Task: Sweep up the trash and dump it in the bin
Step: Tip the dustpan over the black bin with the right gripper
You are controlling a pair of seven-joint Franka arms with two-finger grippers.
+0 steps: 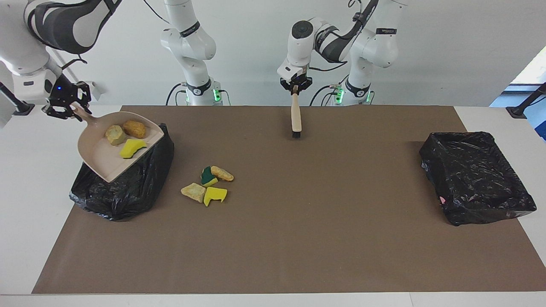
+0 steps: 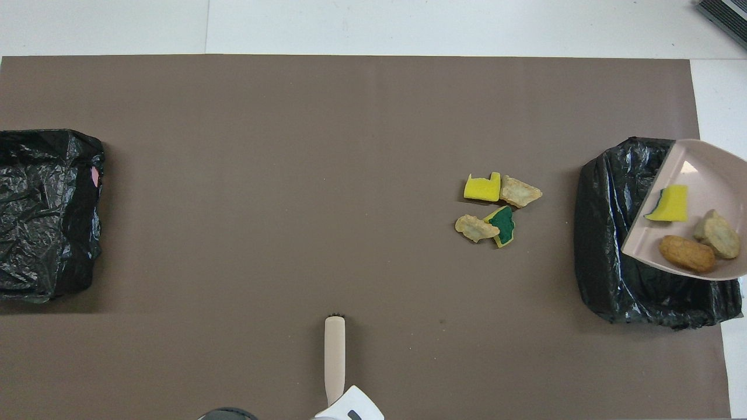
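Beige plastic dustpan, gripped at its handle by the right claw, hangs over the black-lined bin at the right arm's end of the surface. To dump well, I judge it should tip lip-down over the bin's middle.

It carries three scraps; four more lie beside the bin. The left claw grips one brush. There are two bins.

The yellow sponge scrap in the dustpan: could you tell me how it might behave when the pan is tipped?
The yellow sponge scrap looks light and flat-sided, so it would probably slide, not roll. It lies nearest the lip of the dustpan, over the bin, so it would likely drop first.
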